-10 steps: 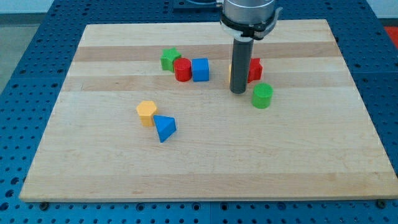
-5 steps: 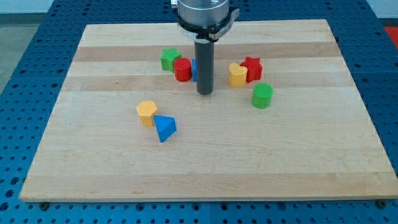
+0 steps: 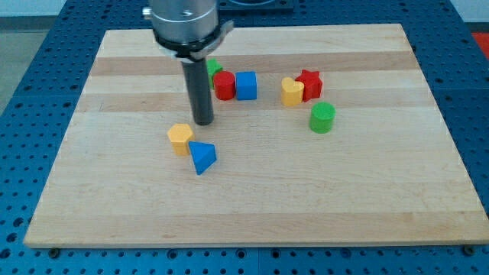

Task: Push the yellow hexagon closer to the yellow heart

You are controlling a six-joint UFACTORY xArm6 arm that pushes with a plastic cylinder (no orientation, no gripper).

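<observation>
Wood grain runs across the surface (image 3: 367, 198), a pale board on a blue perforated bench (image 3: 30, 92). No claw is fitted on this arm, only a dark rod, so nothing is held. My tip (image 3: 203, 122) rests on bare wood just above and to the right of the yellow hexagon (image 3: 180, 138), near it but apart.

The yellow hexagon sits left of centre, with the blue triangle (image 3: 202, 157) touching or almost touching its lower right side. The yellow heart (image 3: 291, 92) lies well apart, toward the view's upper right, pressed against the red star (image 3: 309, 83). A green cylinder (image 3: 322, 118) stands just below that pair.

Between the two yellow blocks, higher up, a red cylinder (image 3: 224, 85) and a blue cube (image 3: 246, 85) touch side by side; a green block (image 3: 213, 69) shows partly behind the rod, shape unclear.

Open wood spreads along the whole lower half and the view's left, and every block stands well inside the edges.
</observation>
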